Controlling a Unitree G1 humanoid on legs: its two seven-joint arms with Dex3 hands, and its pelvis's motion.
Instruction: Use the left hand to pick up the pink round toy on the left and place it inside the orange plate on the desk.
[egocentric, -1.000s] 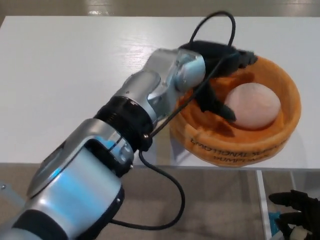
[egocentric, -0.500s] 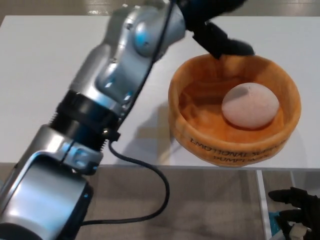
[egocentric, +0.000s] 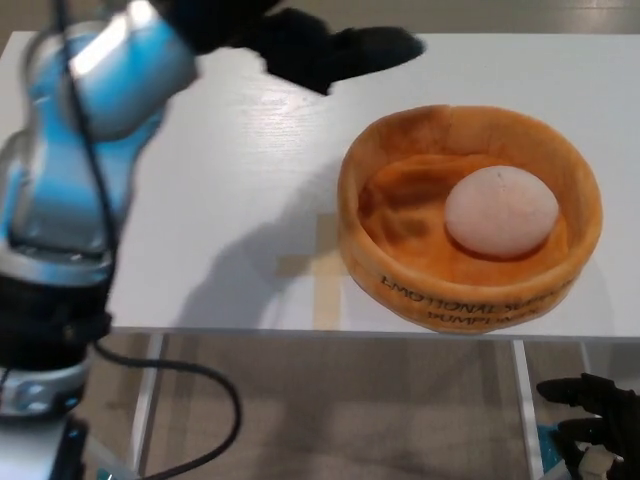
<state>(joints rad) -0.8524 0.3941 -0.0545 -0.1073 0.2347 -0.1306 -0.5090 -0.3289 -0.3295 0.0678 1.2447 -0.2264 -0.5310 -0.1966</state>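
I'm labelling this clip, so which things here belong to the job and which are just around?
Part of the job: pink round toy, lying inside the orange plate; left hand, holding nothing, raised over the white desk.

Just around: right hand low beside the desk; black cable.

Single head view, perhaps steeply above desk (egocentric: 250, 180)

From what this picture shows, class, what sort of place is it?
Probably a robot test bench in a lab: a bare white table, one orange plate holding a pink round toy, and loose cabling.
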